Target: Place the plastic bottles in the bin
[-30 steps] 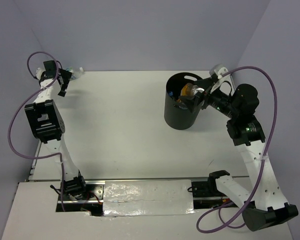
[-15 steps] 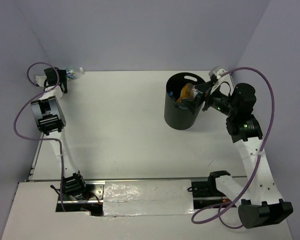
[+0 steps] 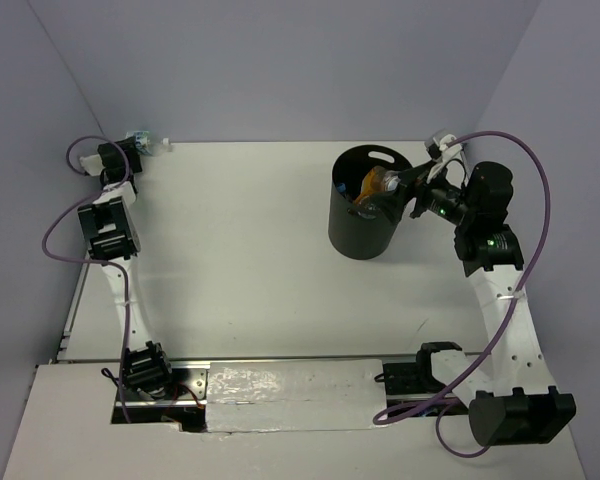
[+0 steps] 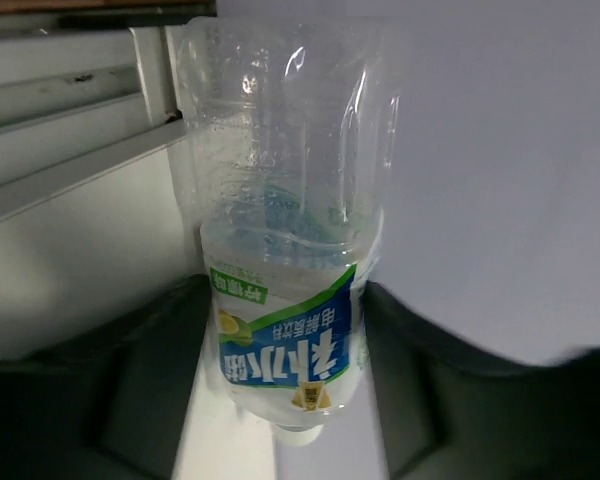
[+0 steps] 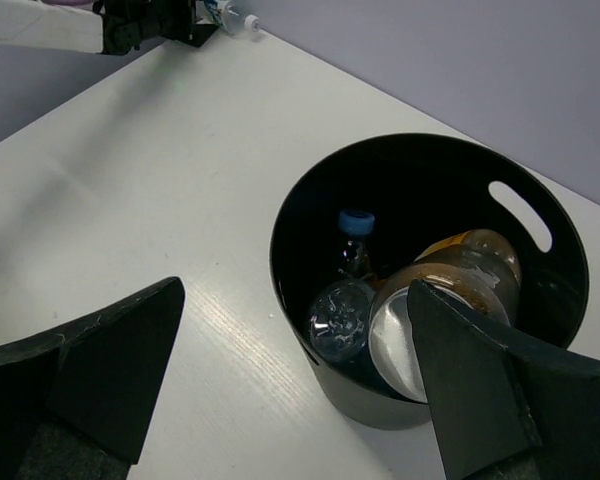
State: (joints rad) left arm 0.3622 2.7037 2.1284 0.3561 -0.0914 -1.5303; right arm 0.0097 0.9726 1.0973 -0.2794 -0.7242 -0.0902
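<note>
Though at table's far corner (walls close), bottle in left claw.

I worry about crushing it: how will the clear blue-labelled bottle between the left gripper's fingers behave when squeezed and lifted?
The clear bottle looks nearly empty and thin-walled, with creases showing, so it is probably light and apt to buckle under the left gripper. Its smooth, round sides may slip in the grip, or roll if it is let go.

Blue-labelled bottle at far-left corner; other bottles inside black bin
</note>
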